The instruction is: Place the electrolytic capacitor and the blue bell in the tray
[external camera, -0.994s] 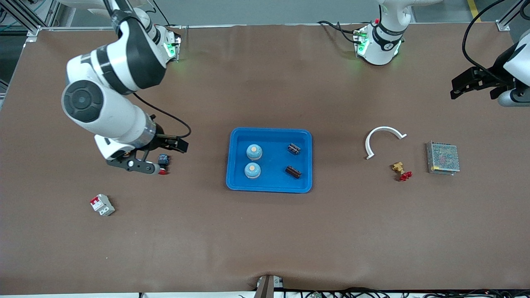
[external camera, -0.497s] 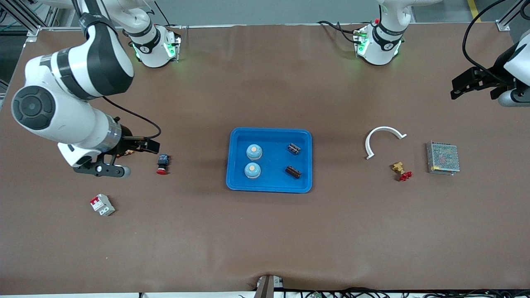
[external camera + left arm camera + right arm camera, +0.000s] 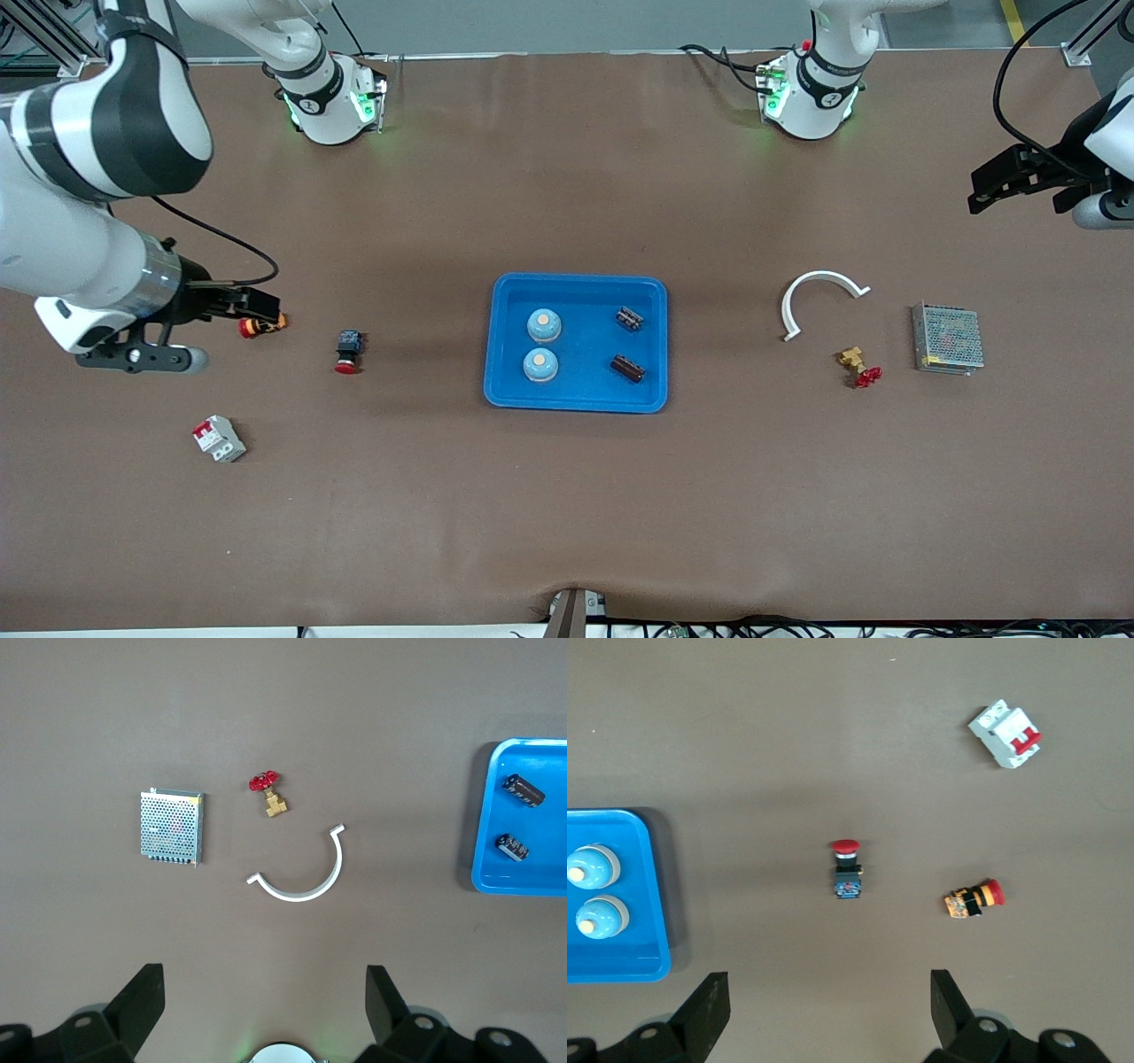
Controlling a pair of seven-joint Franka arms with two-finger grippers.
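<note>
You see the right tool (image 3: pixel 168 341) raised over the counter (image 3: pixel 567 496) at the right arm's end, its arm bent in a big elbow from its base. In the right wrist view its two fingers (image 3: pixel 709 1005) stand wide apart and hold nothing. Under this tool lie a red-capped push button (image 3: pixel 848 870), an orange and black button with red cap (image 3: pixel 974 899) and a white circuit breaker with red switch (image 3: pixel 1005 733), all apart from each other.

The left tool (image 3: pixel 1019 177) hangs over the left arm's end of the counter; this arm waits. Its fingers (image 3: pixel 137 1005) are also spread wide and empty. Below it you find the white curved clip (image 3: pixel 301 873), the small brass valve with red handle (image 3: pixel 270 796) and the grey mesh box (image 3: pixel 172 826).

The tray (image 3: pixel 576 394) sits on the middle of the counter, between the two tools and well apart from both. Inside it, two blue bells (image 3: pixel 543 325) stand close together toward the right arm's end, and two dark electrolytic capacitors (image 3: pixel 629 319) lie toward the left arm's end. All four rest on the tray floor, not touching each other.
</note>
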